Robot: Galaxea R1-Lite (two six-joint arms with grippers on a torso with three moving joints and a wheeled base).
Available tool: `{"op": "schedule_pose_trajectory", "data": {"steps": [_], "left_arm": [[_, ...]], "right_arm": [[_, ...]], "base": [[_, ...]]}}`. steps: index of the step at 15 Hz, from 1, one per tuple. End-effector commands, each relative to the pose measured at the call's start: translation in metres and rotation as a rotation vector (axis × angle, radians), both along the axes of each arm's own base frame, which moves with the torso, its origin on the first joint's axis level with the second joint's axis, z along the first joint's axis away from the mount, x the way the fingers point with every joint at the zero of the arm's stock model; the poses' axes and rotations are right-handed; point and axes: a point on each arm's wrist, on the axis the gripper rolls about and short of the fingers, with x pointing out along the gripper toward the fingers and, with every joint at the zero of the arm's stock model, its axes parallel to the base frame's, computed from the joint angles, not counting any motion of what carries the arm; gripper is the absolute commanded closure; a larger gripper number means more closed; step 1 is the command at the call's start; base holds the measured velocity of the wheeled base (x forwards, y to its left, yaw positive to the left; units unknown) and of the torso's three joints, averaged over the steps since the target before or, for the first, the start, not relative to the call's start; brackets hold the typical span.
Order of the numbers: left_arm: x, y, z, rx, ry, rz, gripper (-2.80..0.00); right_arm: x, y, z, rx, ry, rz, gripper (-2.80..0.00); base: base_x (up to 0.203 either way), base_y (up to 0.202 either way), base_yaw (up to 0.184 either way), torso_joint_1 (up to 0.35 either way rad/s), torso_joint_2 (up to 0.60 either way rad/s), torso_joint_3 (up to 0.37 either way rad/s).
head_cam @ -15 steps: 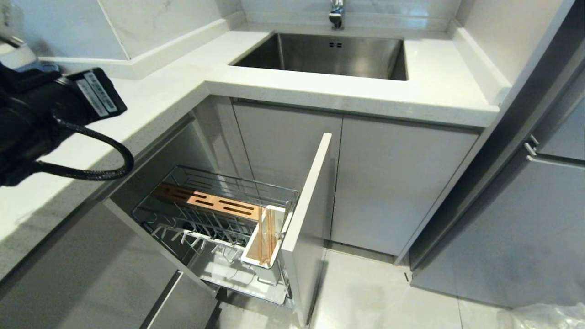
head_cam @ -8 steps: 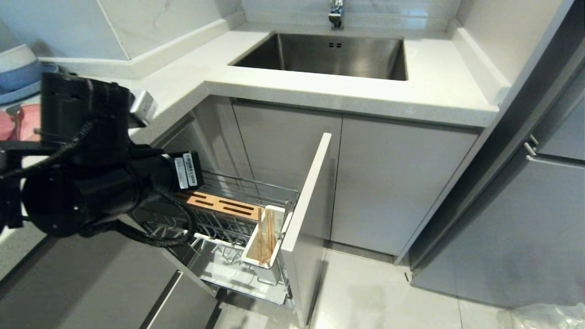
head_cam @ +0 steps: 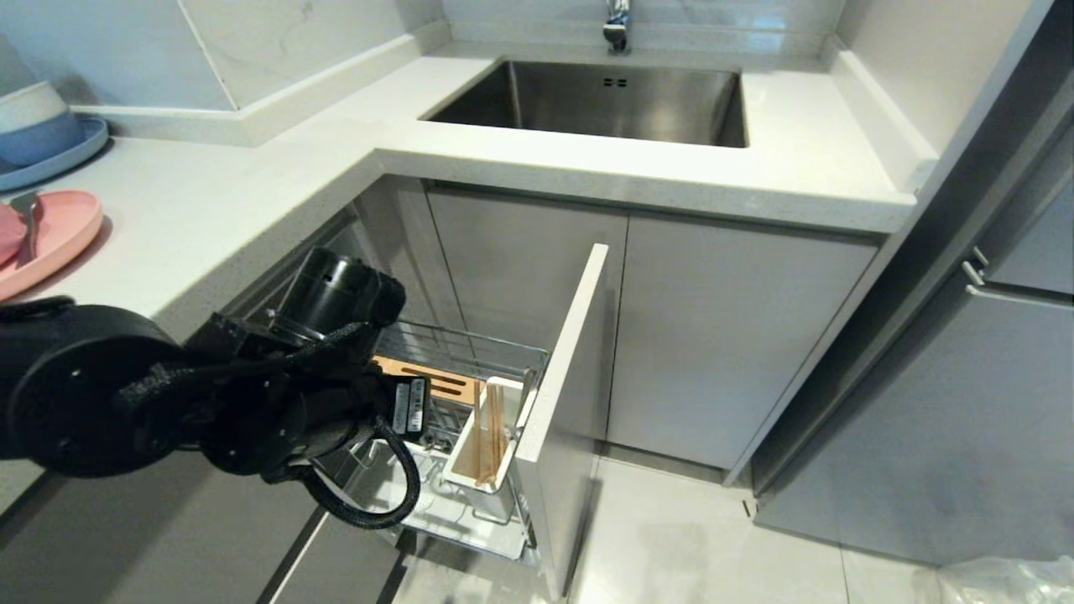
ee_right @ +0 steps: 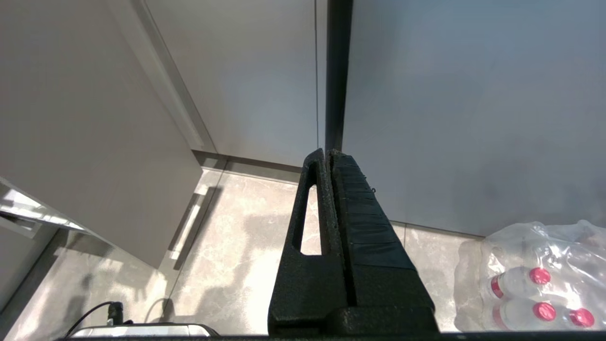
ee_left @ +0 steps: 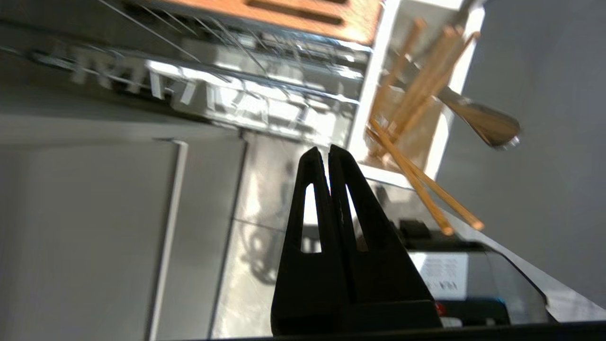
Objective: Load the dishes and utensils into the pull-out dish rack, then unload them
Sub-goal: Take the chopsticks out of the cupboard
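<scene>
**Left pincer closed and empty beside the utensil holder; pink plate on the counter**

At the far left of the head view, a pink plate lies on the white counter, cut off by the frame edge, with a metal utensil resting across it; whether that is the fork cannot be told. Behind it a blue plate carries stacked blue and white bowls.

Below the counter edge, the left arm reaches over the pull-out dish rack, hiding most of the wire basket. In the left wrist view the left pincer has its two fingers pressed together with nothing between them, its tips just beside the white utensil holder, not touching it.

Inside that holder, the chopsticks stand leaning in a loose bundle, and two of them stick out past the rim. A silver utensil handle leans out of the same holder. The slotted wooden bar shows behind the holder, and the rack's grey door front stands pulled out.

Further right is the steel sink set in the counter, with closed cabinet doors below.

The right pincer shows only in its own wrist view, fingers closed and empty, pointing about level toward the cabinet and fridge fronts near a pack of water bottles.
</scene>
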Motion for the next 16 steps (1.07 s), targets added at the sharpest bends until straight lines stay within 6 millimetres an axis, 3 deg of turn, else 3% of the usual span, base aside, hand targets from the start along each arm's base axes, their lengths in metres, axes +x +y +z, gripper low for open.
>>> {"op": "schedule_pose_trajectory", "data": {"steps": [1,11,13,16], "left_arm": [[0.005,-0.005,-0.009,0.014,0.029,-0.003,0.00],[0.042,-0.020,-0.040,-0.121,0.016,0.060,0.00],[0.045,-0.021,-0.042,-0.141,0.008,0.073,-2.80],[0.050,-0.025,-0.052,-0.139,0.027,0.080,-2.80]], "right_arm": [[0.000,0.000,0.000,0.000,0.001,0.000,0.00],[0.000,0.000,0.000,0.000,0.001,0.000,0.00],[0.000,0.000,0.000,0.000,0.001,0.000,0.00],[0.000,0.000,0.000,0.000,0.001,0.000,0.00]], "base": [[0.000,0.000,0.000,0.000,0.00,0.000],[0.000,0.000,0.000,0.000,0.00,0.000],[0.000,0.000,0.000,0.000,0.00,0.000],[0.000,0.000,0.000,0.000,0.00,0.000]]}}
